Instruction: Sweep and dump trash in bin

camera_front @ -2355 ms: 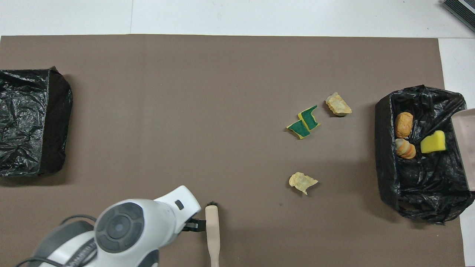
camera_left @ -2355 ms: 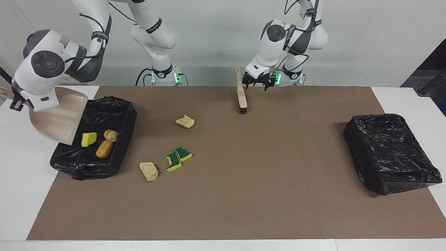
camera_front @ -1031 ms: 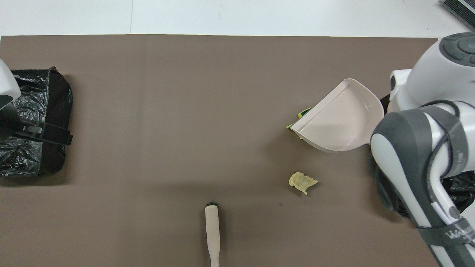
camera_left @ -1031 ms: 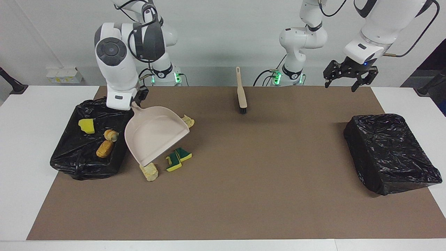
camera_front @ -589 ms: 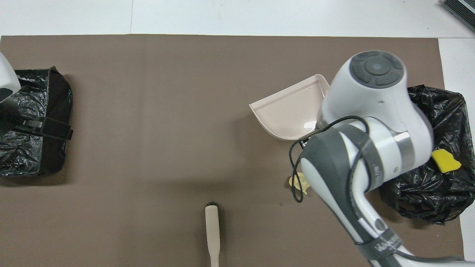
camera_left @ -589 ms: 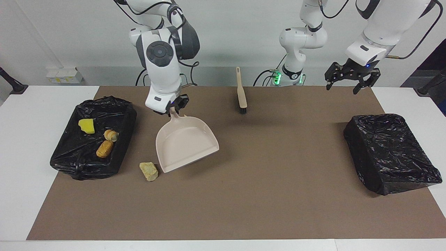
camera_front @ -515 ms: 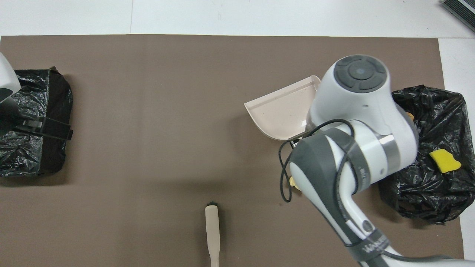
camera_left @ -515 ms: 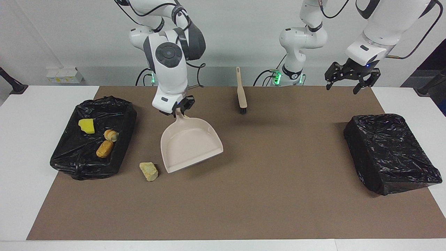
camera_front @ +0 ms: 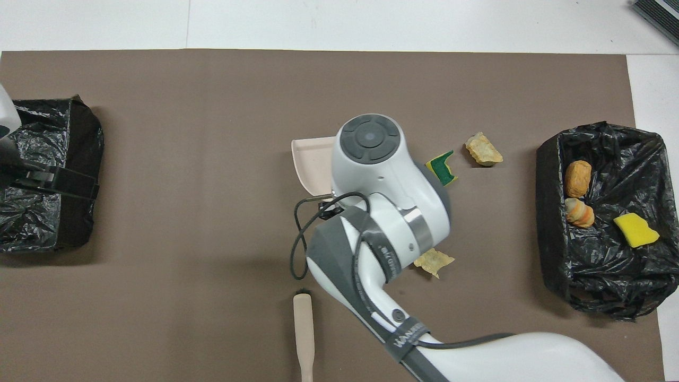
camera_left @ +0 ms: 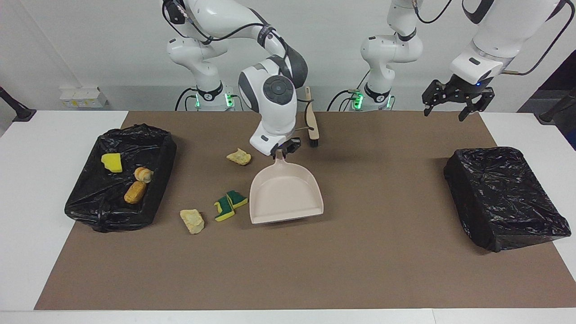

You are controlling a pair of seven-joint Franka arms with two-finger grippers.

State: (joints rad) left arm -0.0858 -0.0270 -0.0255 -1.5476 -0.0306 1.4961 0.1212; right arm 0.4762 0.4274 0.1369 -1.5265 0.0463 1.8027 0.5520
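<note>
Findings, in order across the facing view.

1. The open bin (camera_left: 155,198), lined with a black bag, stands at the right arm's end of the table. You have three scraps in it: a yellow scrap (camera_left: 112,162), a striped tan scrap (camera_left: 143,174) and a tan-orange scrap (camera_left: 134,192).
2. Four scraps lie on the brown mat (camera_left: 360,270) between that bin and the dustpan. These are a pale beige scrap (camera_left: 192,221), two green-with-yellow scraps (camera_left: 225,210) touching each other, and a pale yellow scrap (camera_left: 239,156) nearer to the robots.
3. The dustpan (camera_left: 286,194) sits just beside the green pair, empty, with its mouth turned away from the robots. Your right gripper (camera_left: 282,149) is clamped on its handle. Whether the pan's lip touches the mat cannot be told.
4. The brush (camera_left: 313,132) lies on the mat near the robots, unheld and partly hidden by the right arm.
5. Your left gripper (camera_left: 458,101) hangs raised with fingers apart, holding nothing. In the overhead view it is over the edge of the second bin (camera_left: 504,198).
6. That second bin, at the left arm's end, shows only black bag.
</note>
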